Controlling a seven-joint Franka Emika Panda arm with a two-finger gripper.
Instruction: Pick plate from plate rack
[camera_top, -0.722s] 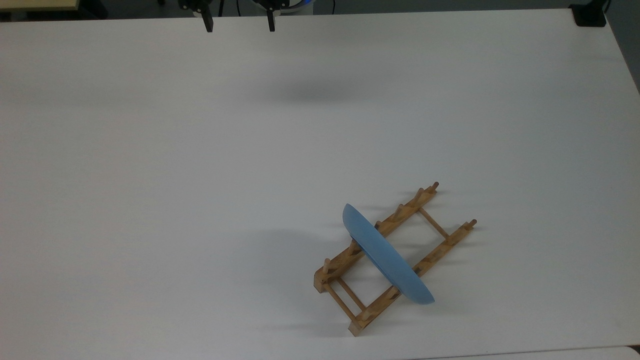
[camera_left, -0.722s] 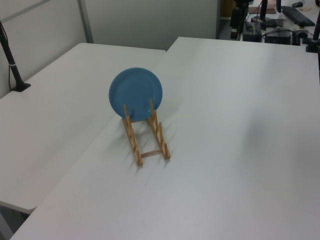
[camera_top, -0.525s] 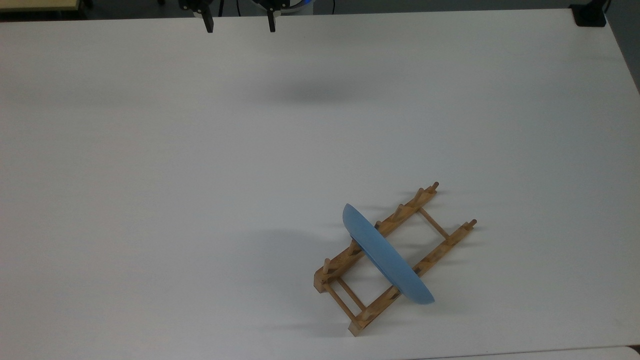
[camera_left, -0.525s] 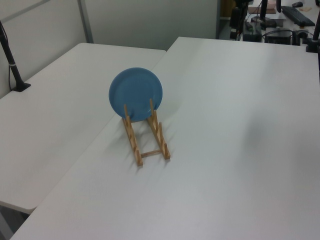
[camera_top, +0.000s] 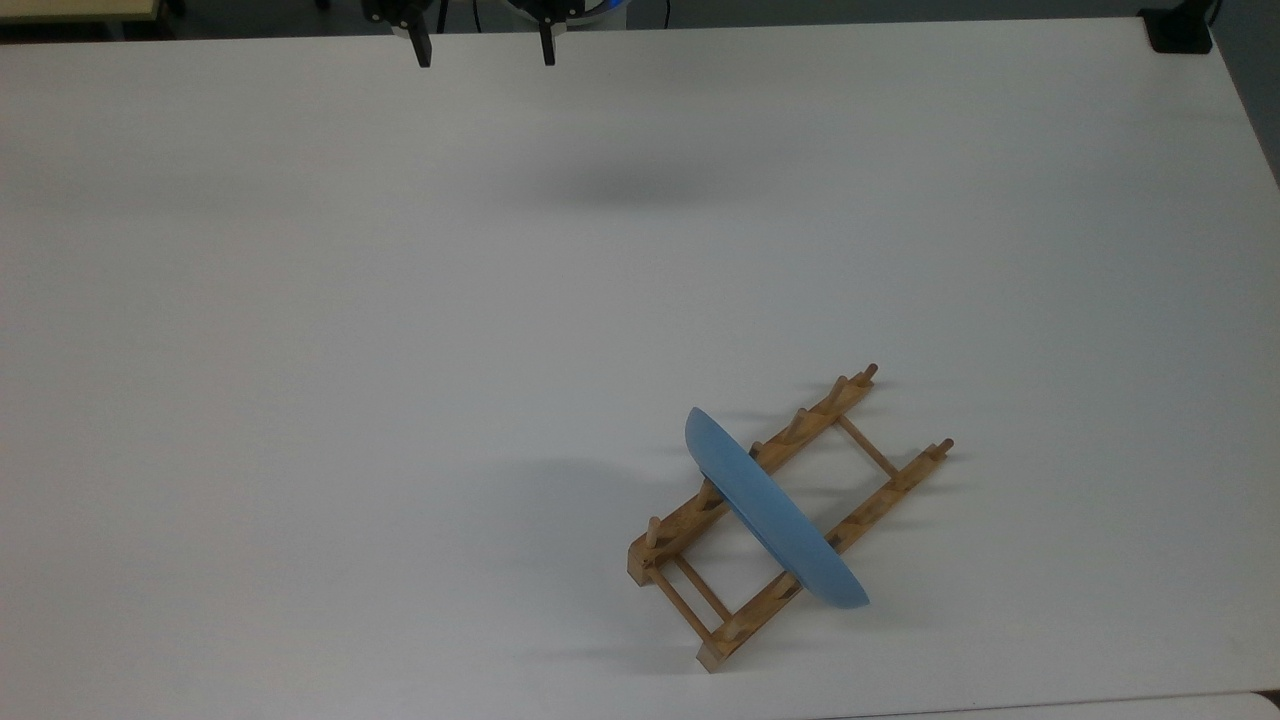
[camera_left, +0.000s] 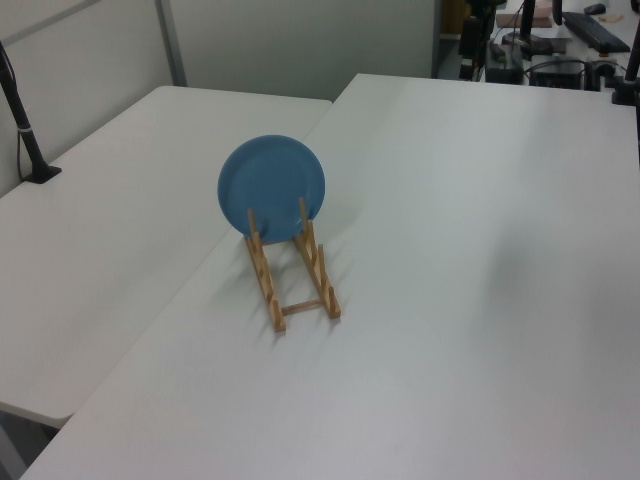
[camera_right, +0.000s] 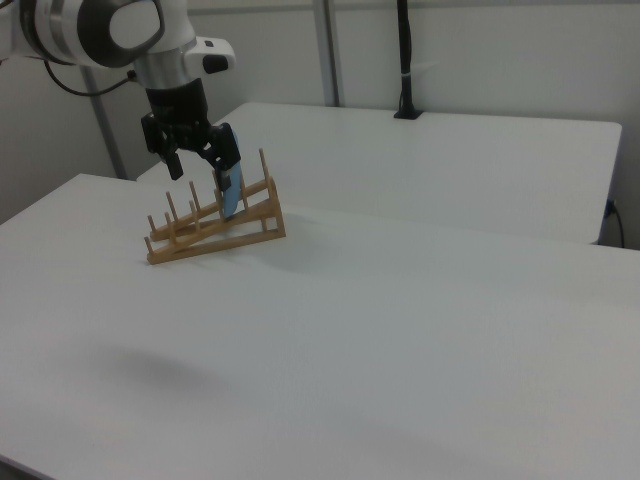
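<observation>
The light-blue plate (camera_top: 772, 512) stands on edge across the wooden plate rack (camera_top: 865, 510) at the top view's lower right. From the left view the plate (camera_left: 272, 186) faces the camera, held between the pegs at the far end of the rack (camera_left: 295, 280). My gripper (camera_top: 484, 48) hangs open at the top view's upper edge, far from the plate, with nothing between its fingers. In the right view the gripper (camera_right: 200, 158) hovers well above the table, lined up in front of the edge-on plate (camera_right: 229, 196) and rack (camera_right: 215, 228).
The white table (camera_top: 400, 330) is wide and bare around the rack. A black clamp (camera_top: 1180, 30) sits at its far right corner in the top view. A second table with a black post (camera_left: 24, 125) adjoins on the left view's left.
The gripper's fingertips have crept slightly toward the top view's right. Plate and rack have not moved.
</observation>
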